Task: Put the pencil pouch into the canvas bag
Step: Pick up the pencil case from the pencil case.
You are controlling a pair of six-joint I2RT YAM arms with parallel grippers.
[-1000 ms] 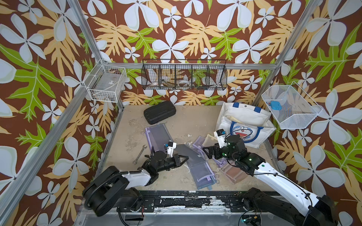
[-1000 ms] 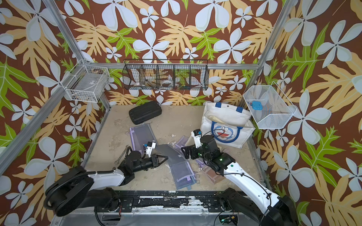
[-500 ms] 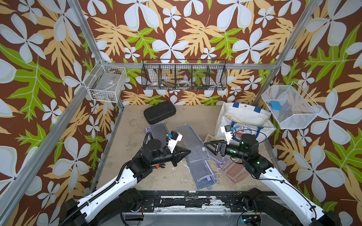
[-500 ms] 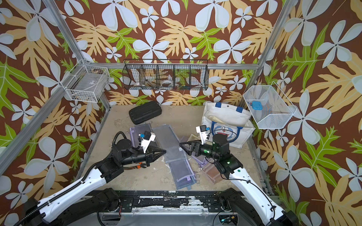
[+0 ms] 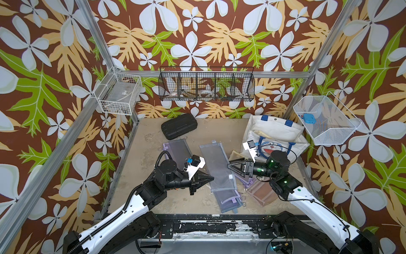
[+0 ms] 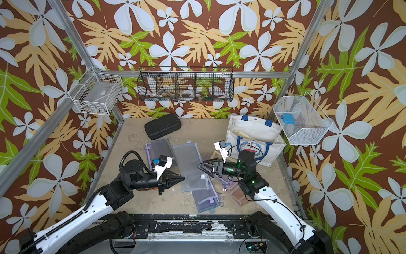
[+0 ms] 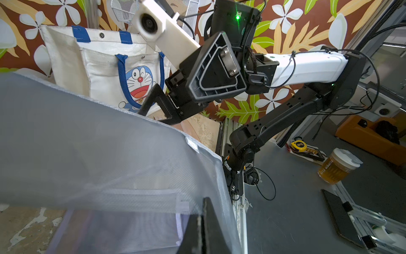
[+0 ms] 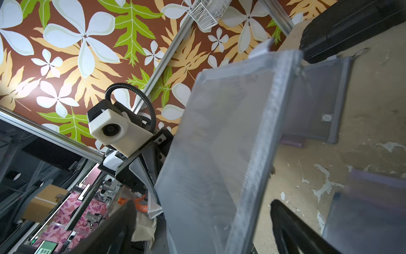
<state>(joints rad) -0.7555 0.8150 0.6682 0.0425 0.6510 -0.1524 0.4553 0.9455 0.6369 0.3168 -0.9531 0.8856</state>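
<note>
Left gripper (image 5: 209,177) is clamped tight on the pencil pouch (image 5: 219,165), right gripper (image 5: 234,168) gapes wide around its edge, canvas bag (image 5: 274,133) at its 2 o'clock.

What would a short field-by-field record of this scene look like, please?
left gripper: shut on the grey mesh pencil pouch, one edge
right gripper: fingers open, at the pouch's opposite edge
canvas bag: standing at far right
black hard case: far edge of table
other pouches: lying on the table

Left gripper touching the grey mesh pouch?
Touching. The right wrist view shows the left gripper shut on the edge of the grey mesh pouch, holding it raised.
</note>
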